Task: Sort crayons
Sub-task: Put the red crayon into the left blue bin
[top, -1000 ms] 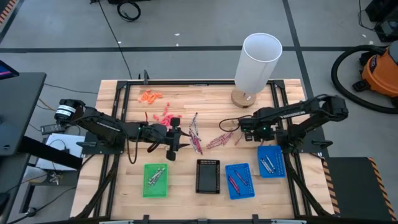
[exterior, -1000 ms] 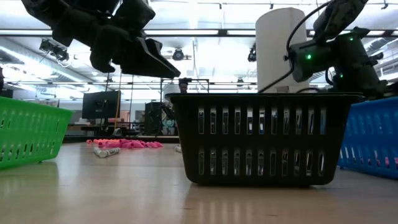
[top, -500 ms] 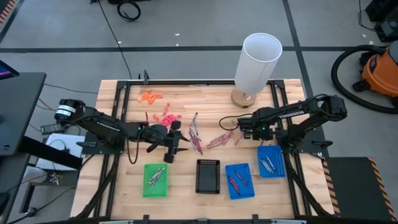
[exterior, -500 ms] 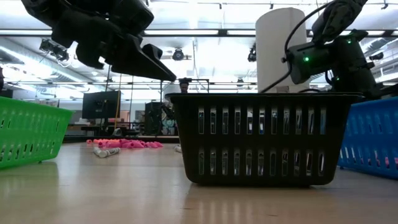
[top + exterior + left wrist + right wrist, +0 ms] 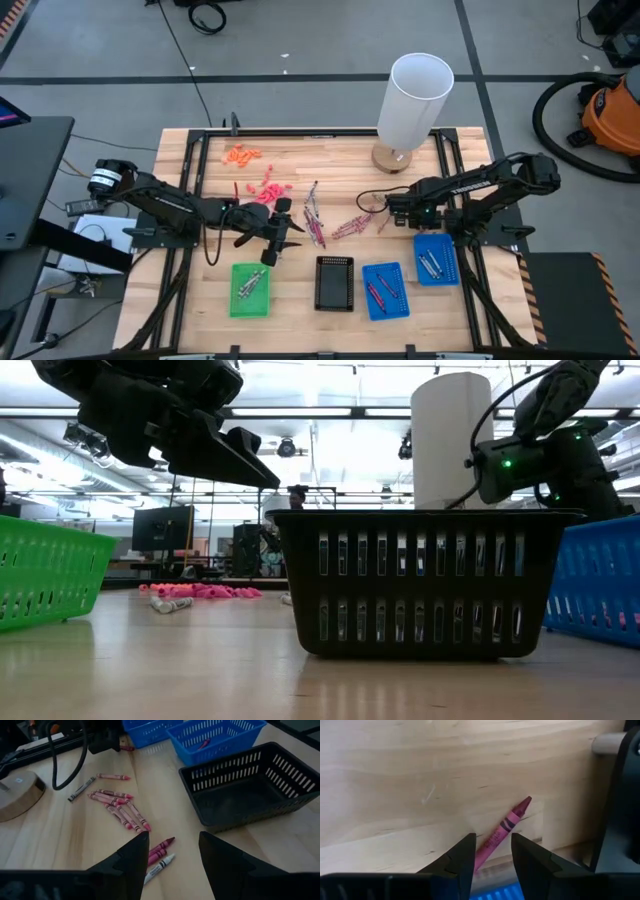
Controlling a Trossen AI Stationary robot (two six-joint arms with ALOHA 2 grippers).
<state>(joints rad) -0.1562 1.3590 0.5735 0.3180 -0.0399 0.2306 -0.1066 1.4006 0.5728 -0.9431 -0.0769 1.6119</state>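
Loose crayons lie on the wooden table in two clusters, one (image 5: 315, 222) and another (image 5: 347, 227). My left gripper (image 5: 272, 237) hovers open beside them. In the left wrist view (image 5: 173, 836) its fingers stand apart above two maroon crayons and a silvery crayon (image 5: 159, 865), touching none. My right gripper (image 5: 393, 210) is part open over a pinkish-maroon crayon (image 5: 507, 822), right of the clusters. The green tray (image 5: 250, 290) holds silvery crayons. The two blue trays, one (image 5: 385, 290) and the other (image 5: 436, 258), hold maroon and other crayons. The black basket (image 5: 334, 283) shows nothing inside. My right gripper holds its two fingers apart over the pinkish-maroon crayon near its blunt end (image 5: 487, 847). The crayon lies on the table below the fingers, and its pointed tip (image 5: 525, 801) sticks out ahead of them. The fingers hide the end itself.
A tall white cylinder (image 5: 412, 100) on a round wooden base stands at the far right. Pink and orange bits lie at the far left, some (image 5: 265, 188) nearer and some (image 5: 240, 153) farther. The four trays line the near edge. Black frame rails run along the table's sides.
My right gripper has gone down a little toward the crayon. My left gripper has drawn slightly toward the table's near edge and stays open.
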